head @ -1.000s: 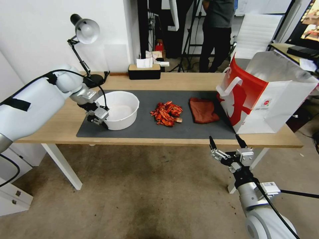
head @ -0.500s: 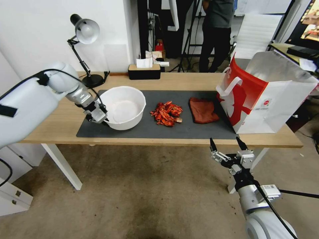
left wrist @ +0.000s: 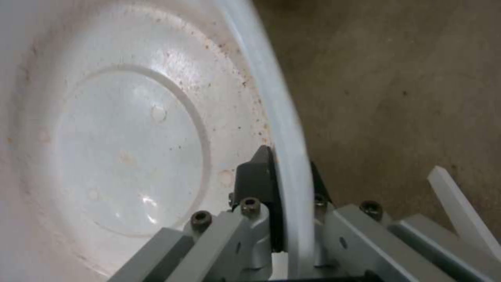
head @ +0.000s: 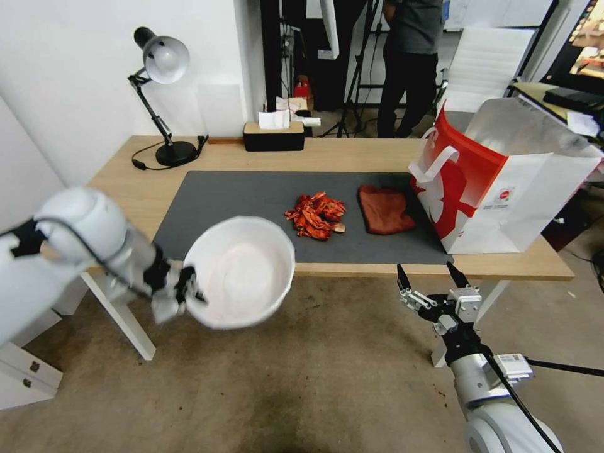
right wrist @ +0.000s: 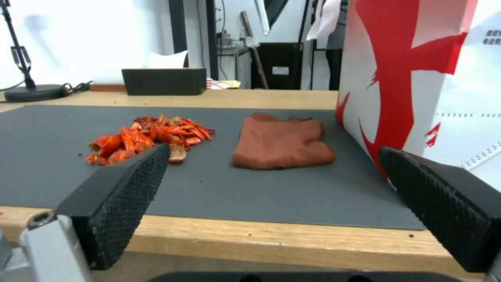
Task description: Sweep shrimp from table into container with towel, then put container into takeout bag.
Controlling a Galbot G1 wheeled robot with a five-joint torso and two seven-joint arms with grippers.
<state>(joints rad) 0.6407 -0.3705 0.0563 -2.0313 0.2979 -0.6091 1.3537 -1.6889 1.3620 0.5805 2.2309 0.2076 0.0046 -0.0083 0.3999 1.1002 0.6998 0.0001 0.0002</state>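
My left gripper is shut on the rim of the white container, holding it tilted in the air off the table's front edge, over the floor. In the left wrist view the black fingers clamp the container's rim, and the inside is empty. The shrimp lie in a pile on the dark mat of the table, with the rust-red towel beside them. The takeout bag stands open at the table's right end. My right gripper is held open in front of the front edge, above table height; its pads frame the shrimp and towel.
A desk lamp and a black tissue box stand along the table's back edge. A white table leg runs down just behind my left arm. A person stands in the room behind the table.
My left gripper has lifted the container off the mat and carried it forward past the table's front edge, tilting it. The right gripper has barely moved.
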